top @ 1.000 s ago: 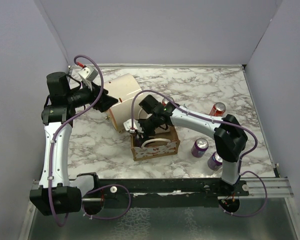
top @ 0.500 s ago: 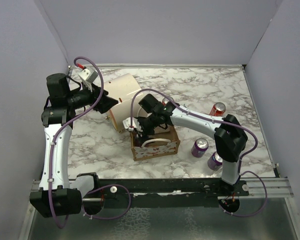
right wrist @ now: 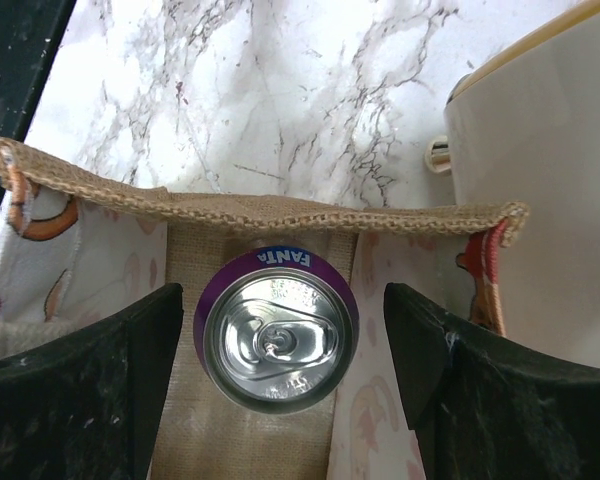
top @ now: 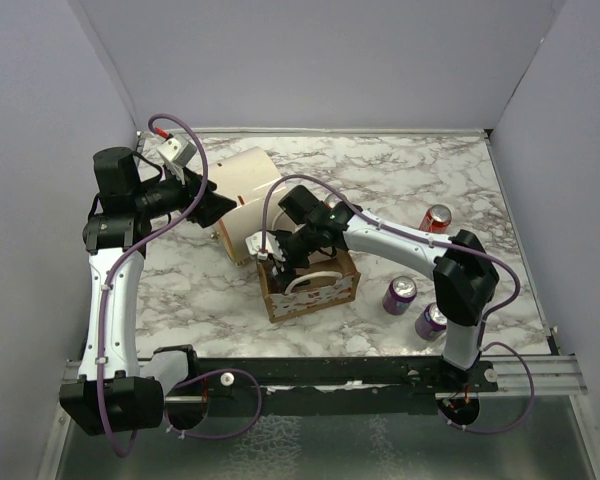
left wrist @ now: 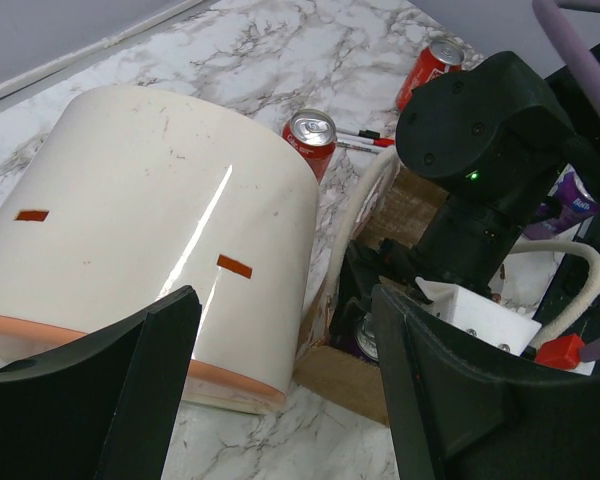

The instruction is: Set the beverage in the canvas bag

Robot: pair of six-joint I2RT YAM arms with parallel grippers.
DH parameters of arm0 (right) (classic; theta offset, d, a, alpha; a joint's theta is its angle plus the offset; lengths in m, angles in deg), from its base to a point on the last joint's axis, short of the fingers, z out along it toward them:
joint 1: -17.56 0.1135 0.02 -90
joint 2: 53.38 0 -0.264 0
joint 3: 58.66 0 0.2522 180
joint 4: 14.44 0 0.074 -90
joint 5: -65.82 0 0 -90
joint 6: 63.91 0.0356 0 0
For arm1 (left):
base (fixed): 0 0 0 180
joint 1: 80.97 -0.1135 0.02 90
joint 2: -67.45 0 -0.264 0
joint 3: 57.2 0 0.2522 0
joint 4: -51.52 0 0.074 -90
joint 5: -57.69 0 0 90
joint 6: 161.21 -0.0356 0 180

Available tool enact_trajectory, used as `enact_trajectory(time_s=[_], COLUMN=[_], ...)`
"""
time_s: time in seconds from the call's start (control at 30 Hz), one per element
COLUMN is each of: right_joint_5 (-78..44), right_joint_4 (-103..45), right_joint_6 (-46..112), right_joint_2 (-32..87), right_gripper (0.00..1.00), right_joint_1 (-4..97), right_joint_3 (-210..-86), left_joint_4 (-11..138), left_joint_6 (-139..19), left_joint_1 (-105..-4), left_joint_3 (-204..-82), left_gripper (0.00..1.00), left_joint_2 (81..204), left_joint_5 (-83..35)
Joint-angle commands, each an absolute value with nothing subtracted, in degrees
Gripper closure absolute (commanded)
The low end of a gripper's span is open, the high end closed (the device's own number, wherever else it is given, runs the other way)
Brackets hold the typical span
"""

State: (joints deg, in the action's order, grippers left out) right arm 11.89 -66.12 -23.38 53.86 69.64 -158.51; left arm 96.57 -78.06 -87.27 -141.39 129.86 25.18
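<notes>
Release step: purple Fanta can (right wrist: 276, 340) stands inside canvas bag (right wrist: 260, 214), right gripper (top: 283, 262) jaws spread clear of it, left gripper (left wrist: 285, 300) likewise agape; next likely calls for a straight upward withdrawal.

Canvas bag (top: 315, 295) interior hidden under right arm (top: 390, 238); cylinder (left wrist: 130, 230) cropped left.

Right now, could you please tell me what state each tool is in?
Left tool: open, holding nothing.
Right tool: open, either side of the purple Fanta can inside the canvas bag.
</notes>
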Motion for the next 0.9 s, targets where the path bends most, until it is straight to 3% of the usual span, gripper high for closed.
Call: enact_trajectory(time_s=[0.0,0.3,0.67,0.87], right_joint_5=[12.90,13.07,4.93,8.55], right_joint_4=[-64.98,-65.33,-61.17,-62.46], right_joint_6=[-22.48,-19.56,-11.54,-9.69], right_joint_2=[49.51,46.43,40.62,34.37], right_gripper=[0.22,0.25,0.27,0.26], right_joint_1=[70.03,69.99,68.51,64.52], right_joint_3=[-160.49,-161.30,-161.49,-159.88], left_joint_4=[94.85,94.83,92.39,95.42], left_joint_6=[-77.36,-76.98,-74.44,-77.80], left_joint_1=[-87.65,-87.65,-87.74,-86.73], left_joint_3=[-142.14,-143.06,-143.21,-144.35], left_gripper=[0.28,0.29,0.29,0.31], left_joint_2=[129.17,129.49,130.38,131.78], left_joint_5=[25.10,23.21,15.54,16.38])
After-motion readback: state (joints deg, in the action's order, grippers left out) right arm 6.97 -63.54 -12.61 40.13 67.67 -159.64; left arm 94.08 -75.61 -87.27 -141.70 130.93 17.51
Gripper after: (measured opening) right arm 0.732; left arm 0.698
